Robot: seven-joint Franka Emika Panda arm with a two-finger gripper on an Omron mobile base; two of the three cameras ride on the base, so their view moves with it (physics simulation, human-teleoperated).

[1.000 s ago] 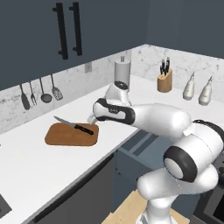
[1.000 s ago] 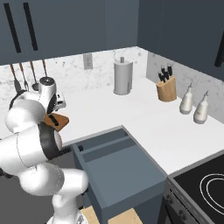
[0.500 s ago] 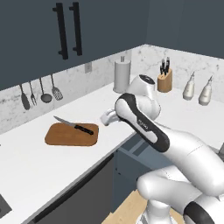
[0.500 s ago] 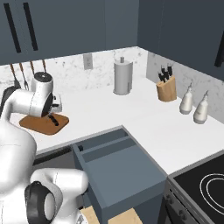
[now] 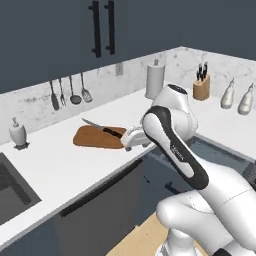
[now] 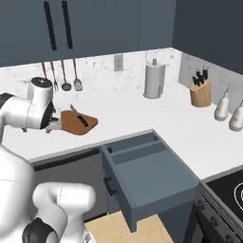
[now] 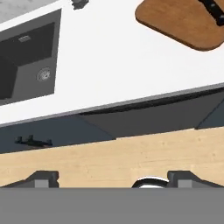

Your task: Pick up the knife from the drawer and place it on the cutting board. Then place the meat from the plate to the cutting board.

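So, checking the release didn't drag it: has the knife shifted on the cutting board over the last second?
No. The knife still lies along the far edge of the cutting board, blade tip past its left corner; the camera shifted instead.

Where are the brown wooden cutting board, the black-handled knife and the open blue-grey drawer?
brown wooden cutting board point(image 5: 95, 138), left base view, bare middle.
black-handled knife point(image 5: 114, 132), left base view, handle.
open blue-grey drawer point(image 6: 156, 173), right base view, inside floor.

White counter point(image 5: 65, 165) with things along its back

A cutting board point(image 5: 100, 137) lies flat near the front edge; a soap bottle point(image 5: 18, 133) stands by the sink point(image 5: 12, 187); a towel roll point(image 5: 154, 80), knife block point(image 5: 201, 88) and two bottles point(image 5: 227, 94) stand by the wall.
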